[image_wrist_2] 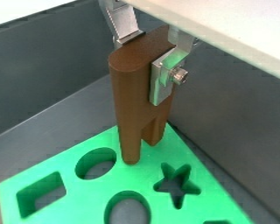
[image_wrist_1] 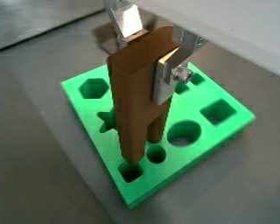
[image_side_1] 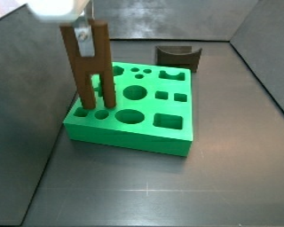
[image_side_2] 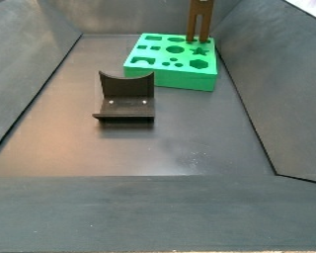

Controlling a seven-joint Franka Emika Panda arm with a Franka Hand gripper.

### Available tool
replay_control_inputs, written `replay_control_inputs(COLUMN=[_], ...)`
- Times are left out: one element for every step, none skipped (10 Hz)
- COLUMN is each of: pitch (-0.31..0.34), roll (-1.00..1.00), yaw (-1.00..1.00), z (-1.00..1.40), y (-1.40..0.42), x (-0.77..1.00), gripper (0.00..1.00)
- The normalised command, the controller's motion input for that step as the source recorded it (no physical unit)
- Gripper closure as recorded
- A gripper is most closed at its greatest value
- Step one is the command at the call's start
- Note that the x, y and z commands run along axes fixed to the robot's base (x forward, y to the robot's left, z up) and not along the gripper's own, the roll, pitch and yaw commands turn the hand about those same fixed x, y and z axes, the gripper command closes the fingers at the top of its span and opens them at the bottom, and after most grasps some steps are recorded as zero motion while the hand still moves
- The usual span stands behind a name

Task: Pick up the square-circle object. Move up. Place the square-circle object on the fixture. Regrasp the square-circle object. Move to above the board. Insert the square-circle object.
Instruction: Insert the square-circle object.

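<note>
The square-circle object (image_wrist_1: pixel 140 96) stands straight up, its long side running up and down. The gripper (image_wrist_1: pixel 154 54) has its two fingers (image_wrist_1: pixel 171 73) squeezed onto the top end. Below the fingers, the bottom end is above the board (image_side_1: pixel 151 120) near its edge. It is not in a hole yet. The fixture (image_side_2: pixel 125 97) sits well apart.

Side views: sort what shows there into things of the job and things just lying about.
Of the job:
- square-circle object, upright in the hand, lower end above the board's holes
- board
- fixture, standing apart from the board, nothing on it

Lying about:
- nothing; only the grey floor and the walls show
</note>
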Motion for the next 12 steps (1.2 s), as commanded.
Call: replay_control_inputs(pitch=[0.000,0.000,-0.114,-0.120,-0.119,-0.096,-0.093,0.000,0.000,0.000,0.000,0.000], roll=[0.00,0.00,0.00,0.08,0.07,0.06,-0.02,0.00,0.00,0.00,0.00,0.00], yaw=[-1.00,-0.71,-0.12,0.09,0.28,0.33,0.11,0.00,-0.27,-0.46,-0.56,-0.70], z=[0.00,0.02,-0.02,-0.18,-0.21,-0.26,-0.27,-0.14,-0.13,-0.18,-0.21,-0.25], y=[0.00,-0.29,-0.20,-0.16,-0.09,0.00,-0.06,-0.02,0.00,0.00,0.00,0.04], x=[0.00,-0.15,-0.35,-0.33,-0.27,-0.23,-0.06,0.11,0.22,0.13,0.04,0.00], gripper=[1.00,1.00,1.00,1.00,1.00,1.00,1.00,1.00,1.00,1.00,1.00,1.00])
